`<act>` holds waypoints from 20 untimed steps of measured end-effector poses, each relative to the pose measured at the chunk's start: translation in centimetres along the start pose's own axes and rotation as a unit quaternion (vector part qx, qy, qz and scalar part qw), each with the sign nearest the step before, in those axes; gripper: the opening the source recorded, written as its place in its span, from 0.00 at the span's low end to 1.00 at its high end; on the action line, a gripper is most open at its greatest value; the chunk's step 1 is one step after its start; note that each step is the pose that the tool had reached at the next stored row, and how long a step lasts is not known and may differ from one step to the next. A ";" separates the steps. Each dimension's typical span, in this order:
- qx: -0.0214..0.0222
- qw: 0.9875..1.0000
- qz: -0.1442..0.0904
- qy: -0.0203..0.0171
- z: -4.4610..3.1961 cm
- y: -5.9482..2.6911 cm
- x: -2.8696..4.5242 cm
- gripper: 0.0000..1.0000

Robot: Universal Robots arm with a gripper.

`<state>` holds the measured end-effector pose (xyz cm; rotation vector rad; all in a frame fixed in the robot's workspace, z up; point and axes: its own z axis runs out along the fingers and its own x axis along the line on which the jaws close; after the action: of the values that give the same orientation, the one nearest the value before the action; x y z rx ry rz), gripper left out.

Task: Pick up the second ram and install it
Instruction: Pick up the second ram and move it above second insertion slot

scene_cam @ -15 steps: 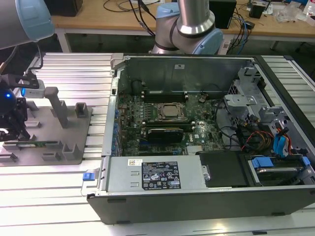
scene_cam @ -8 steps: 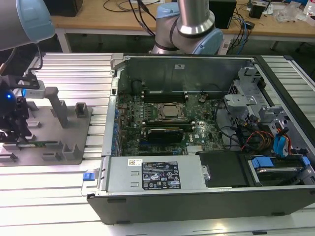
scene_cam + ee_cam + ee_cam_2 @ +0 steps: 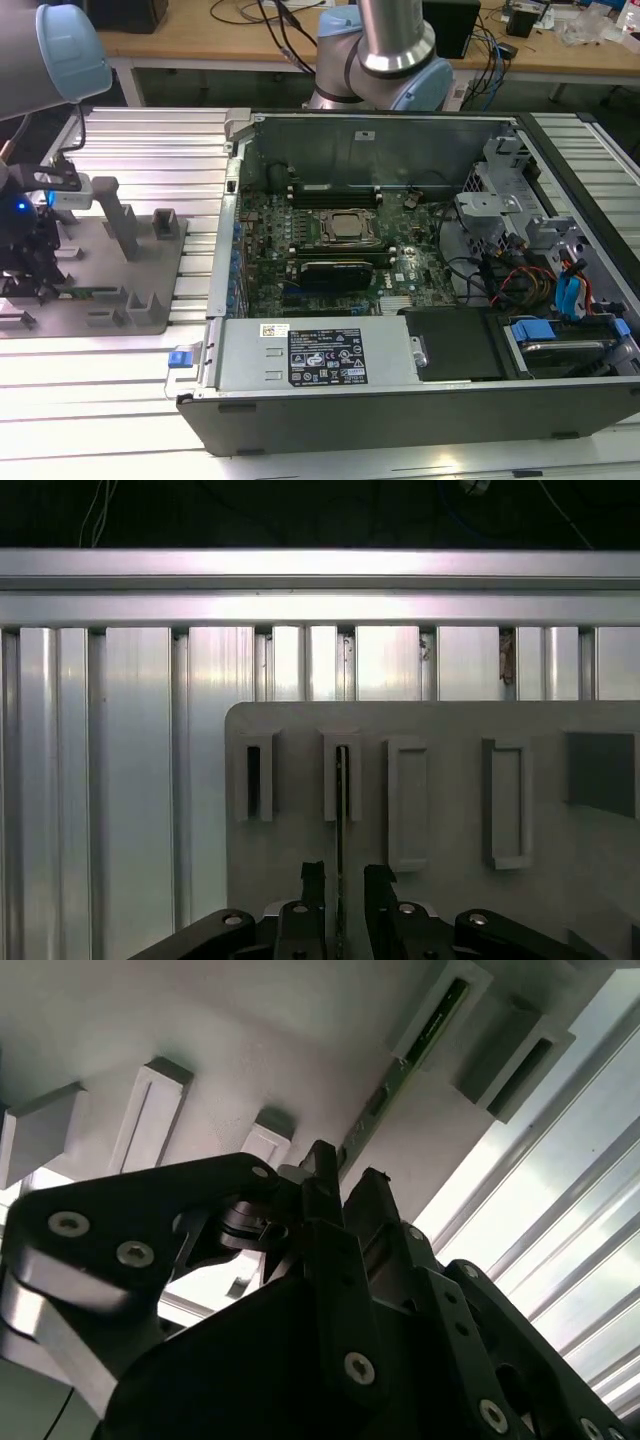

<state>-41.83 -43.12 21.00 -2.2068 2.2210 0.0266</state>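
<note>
Standing on its thin edge, the green memory stick point(image 3: 340, 830) sits in a narrow slot of the grey plate point(image 3: 450, 720). The plate holds it up like a toast rack, so both flat sides are free to be grabbed. In the second wrist view the stick point(image 3: 430, 1030) runs in a straight line into a raised holder, which keeps it from tipping over.

The jaws are apart, with one on each side of the stick. In the first wrist view a thin gap shows on both sides, so I think they are not squeezing it yet. They line up with the stick's long sides, so they would press on the flat faces and not on the ends.

In the exterior view the plate point(image 3: 100, 265) lies on the metal desk point(image 3: 130, 370), at the exterior view's left, under the robot's arm point(image 3: 70, 50). The open computer point(image 3: 380, 120) is well apart, at the exterior view's right. Its lid is off, so its green board point(image 3: 330, 260) faces up and can be reached from above.
</note>
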 end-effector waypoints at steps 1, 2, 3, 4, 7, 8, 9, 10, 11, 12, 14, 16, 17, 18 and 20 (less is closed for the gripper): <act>0.000 1.000 0.000 0.000 0.07 0.14 -0.02 0.28; 0.000 1.000 0.000 0.001 0.09 0.16 -0.04 0.28; 0.000 1.000 0.000 0.001 0.11 0.18 -0.12 0.28; 0.000 1.000 0.000 0.001 0.14 0.17 -0.24 0.28; 0.000 1.000 0.000 0.001 0.13 0.17 -0.28 0.28; 0.000 1.000 0.000 0.001 0.14 0.17 -0.28 0.28; 0.000 1.000 0.000 0.001 0.13 0.17 -0.28 0.28; 0.000 1.000 0.000 0.001 0.14 0.17 -0.28 0.19; 0.000 1.000 0.000 0.001 0.14 0.17 -0.28 0.19; 0.000 1.000 0.000 0.001 0.14 0.17 -0.23 0.19; 0.000 1.000 0.000 0.001 0.14 0.17 -0.06 0.19; 0.000 1.000 0.000 0.001 0.13 0.17 -0.05 0.19; 0.000 1.000 0.000 0.001 0.13 0.17 -0.05 0.19; 0.000 1.000 0.000 0.001 0.13 0.17 -0.05 0.17; 0.000 1.000 0.000 0.001 0.13 0.17 -0.04 0.09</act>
<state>-42.00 -43.07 20.87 -2.2079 2.2214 0.0248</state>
